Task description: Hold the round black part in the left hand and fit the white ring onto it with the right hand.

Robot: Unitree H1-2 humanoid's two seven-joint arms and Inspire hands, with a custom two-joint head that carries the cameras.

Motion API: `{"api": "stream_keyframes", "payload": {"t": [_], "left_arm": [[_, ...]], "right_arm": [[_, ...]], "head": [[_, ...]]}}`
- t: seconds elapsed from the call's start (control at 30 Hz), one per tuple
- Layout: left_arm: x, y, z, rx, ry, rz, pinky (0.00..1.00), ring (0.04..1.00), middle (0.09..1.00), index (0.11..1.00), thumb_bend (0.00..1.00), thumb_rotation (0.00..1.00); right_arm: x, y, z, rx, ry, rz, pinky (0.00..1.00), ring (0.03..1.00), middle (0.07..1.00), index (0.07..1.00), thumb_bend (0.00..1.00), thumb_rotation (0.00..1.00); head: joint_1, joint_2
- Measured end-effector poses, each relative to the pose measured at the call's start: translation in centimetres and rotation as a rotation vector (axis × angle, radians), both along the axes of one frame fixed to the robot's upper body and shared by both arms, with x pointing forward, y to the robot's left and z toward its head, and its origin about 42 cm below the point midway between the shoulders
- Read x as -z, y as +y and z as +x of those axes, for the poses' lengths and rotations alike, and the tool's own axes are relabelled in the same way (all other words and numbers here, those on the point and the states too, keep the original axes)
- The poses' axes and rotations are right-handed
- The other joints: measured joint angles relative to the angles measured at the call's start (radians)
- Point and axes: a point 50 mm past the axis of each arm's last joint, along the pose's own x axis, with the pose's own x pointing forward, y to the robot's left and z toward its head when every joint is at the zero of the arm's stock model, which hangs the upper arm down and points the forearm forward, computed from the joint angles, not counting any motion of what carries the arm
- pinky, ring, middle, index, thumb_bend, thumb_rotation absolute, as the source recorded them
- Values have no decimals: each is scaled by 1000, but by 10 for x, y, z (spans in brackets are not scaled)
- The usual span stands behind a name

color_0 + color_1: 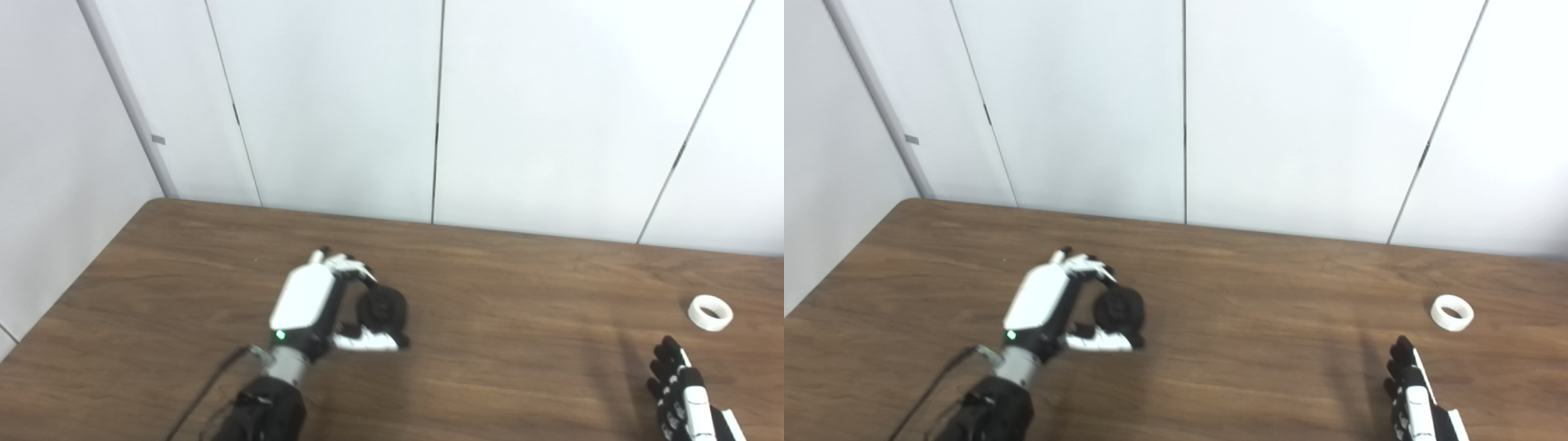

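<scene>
The surface [520,367] is showing dark brown wood grain with lighter streaks. The left robot hand [324,303] is wearing a white shell over black — a small green light is glowing near its wrist. The part [383,306] is looking matte black. The ring [710,312] is showing plain white. The right robot hand [680,392] is showing black fingers with white plates. The wall [343,104] behind is looking pale grey-white, with thin dark seams running down it.
</scene>
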Motion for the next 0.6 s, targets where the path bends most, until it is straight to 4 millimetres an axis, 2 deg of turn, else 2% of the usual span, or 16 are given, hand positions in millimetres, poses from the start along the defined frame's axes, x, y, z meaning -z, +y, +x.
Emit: {"api": "stream_keyframes", "payload": {"t": [0.23,0.4,0.6], "left_arm": [[14,-33,-17,103,23,3,1000,909,791,482,524,54],[22,-56,-26,150,32,-11,1000,906,790,482,524,55],[29,-62,-33,185,37,-18,1000,909,796,482,524,55]], "right_arm": [[1,1,1,-3,-5,-5,1000,985,984,1000,478,1000],[1,3,1,-9,-5,-8,1000,976,974,1000,488,1000],[1,6,1,-6,-6,-19,1000,961,967,995,535,1000]], "head": [[-18,11],[-57,23],[-127,49]]}}
